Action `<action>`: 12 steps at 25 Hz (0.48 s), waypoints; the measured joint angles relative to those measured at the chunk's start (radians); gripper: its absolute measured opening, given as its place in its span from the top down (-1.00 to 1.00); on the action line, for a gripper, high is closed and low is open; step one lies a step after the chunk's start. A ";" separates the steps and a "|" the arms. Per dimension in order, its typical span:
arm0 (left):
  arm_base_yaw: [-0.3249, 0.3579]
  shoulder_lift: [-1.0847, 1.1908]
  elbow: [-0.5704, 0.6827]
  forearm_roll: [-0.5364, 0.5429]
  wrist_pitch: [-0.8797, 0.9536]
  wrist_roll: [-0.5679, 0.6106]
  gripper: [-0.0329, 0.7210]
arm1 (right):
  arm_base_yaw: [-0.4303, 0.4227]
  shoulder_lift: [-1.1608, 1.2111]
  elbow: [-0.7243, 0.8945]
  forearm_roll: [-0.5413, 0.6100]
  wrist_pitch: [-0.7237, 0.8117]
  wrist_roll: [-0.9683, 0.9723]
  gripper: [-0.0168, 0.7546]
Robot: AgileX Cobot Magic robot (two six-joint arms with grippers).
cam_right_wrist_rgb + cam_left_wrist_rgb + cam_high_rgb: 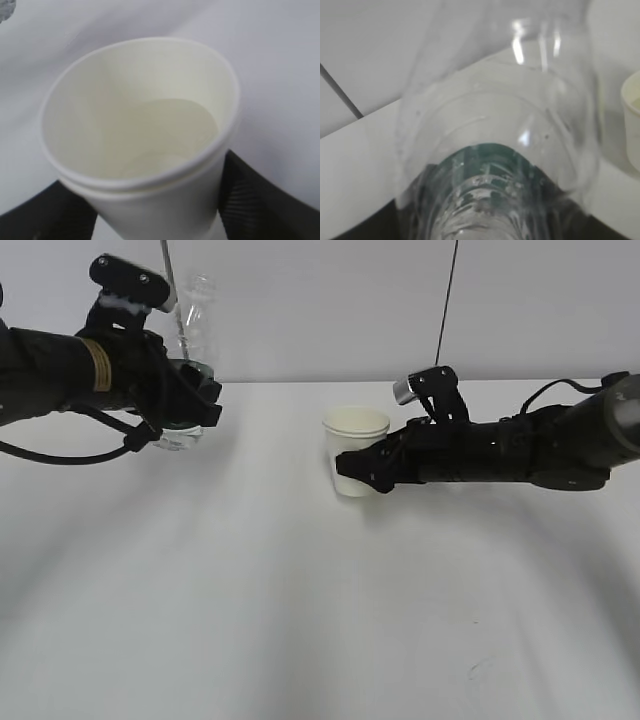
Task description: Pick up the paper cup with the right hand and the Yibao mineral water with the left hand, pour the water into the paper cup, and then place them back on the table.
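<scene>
Plain pale wall [330, 310] behind bench. Two thin cables hanging against it: light one [168, 275] at left, dark one [447, 300] right of centre.

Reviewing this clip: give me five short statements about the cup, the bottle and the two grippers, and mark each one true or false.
1. The right hand grips the paper cup around its side. True.
2. The paper cup lies on its side. False: it stands upright, mouth up, at the table.
3. The left hand holds the Yibao mineral water. True.
4. The bottle's neck is tipped over the cup. False: the bottle is off to the left, apart from the cup, neck pointing up.
5. The bottle has a cap on. False: its neck is open in the left wrist view.
</scene>
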 joint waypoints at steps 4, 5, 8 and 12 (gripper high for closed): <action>0.026 0.052 0.002 -0.021 -0.089 0.000 0.02 | 0.000 0.000 0.000 0.014 0.016 -0.029 -0.39; 0.033 0.064 0.002 -0.023 -0.109 0.000 0.02 | 0.000 0.000 0.000 0.019 0.018 -0.037 -0.39; 0.055 0.097 0.004 -0.025 -0.170 0.000 0.02 | 0.000 0.001 0.000 0.040 0.020 -0.050 -0.39; 0.098 0.155 0.004 -0.034 -0.268 0.000 0.02 | 0.000 0.001 0.000 0.129 0.022 -0.117 -0.39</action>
